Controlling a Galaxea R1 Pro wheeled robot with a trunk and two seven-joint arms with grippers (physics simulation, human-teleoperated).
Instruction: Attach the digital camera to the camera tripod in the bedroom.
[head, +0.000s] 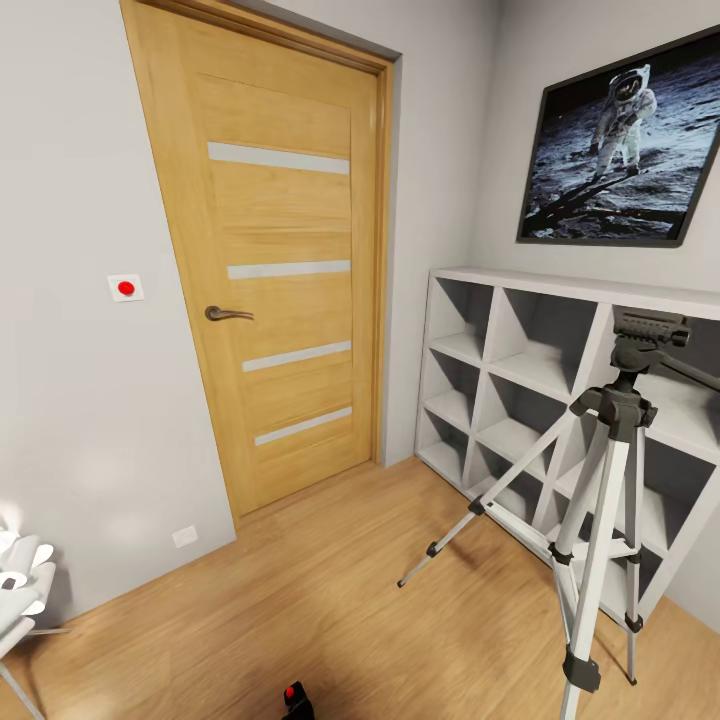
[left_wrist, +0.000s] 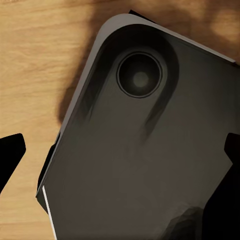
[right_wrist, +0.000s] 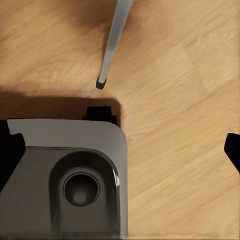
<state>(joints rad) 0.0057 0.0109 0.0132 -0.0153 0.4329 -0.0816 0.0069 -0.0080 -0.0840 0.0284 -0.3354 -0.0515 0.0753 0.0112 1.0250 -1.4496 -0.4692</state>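
1. Right, the camera tripod (head: 612, 480) stands upright on the wood floor (head: 330, 600) at about four o'clock in the head view, its long axis vertical, three silver legs splayed out from the black joint.
2. Its black head (head: 648, 330) sits on top, level with the upper cubes of the white cube shelf (head: 520, 340) just behind it, and the pan handle (head: 695, 372) runs off toward three o'clock, tilted slightly down.
3. One leg reaches out toward eight o'clock, its foot (head: 403, 582) resting on the planks.
4. Down at six o'clock, right at the frame edge, the digital camera (head: 296, 700) peeks in, red button (head: 291, 692) on top; which way it faces cannot be told.
5. Left wrist view: dark fingertips (left_wrist: 11, 150) at both frame edges, well apart, so the jaws look wide open, nothing between them but a dark grey robot panel (left_wrist: 140, 150) below.
6. Right wrist view: same story, fingertips (right_wrist: 233, 147) spread wide, gripping nothing, with a tripod leg tip (right_wrist: 101, 84) over the floor.
7. Wooden door (head: 280, 270) closed at eleven o'clock; astronaut picture (head: 620, 140) at two.
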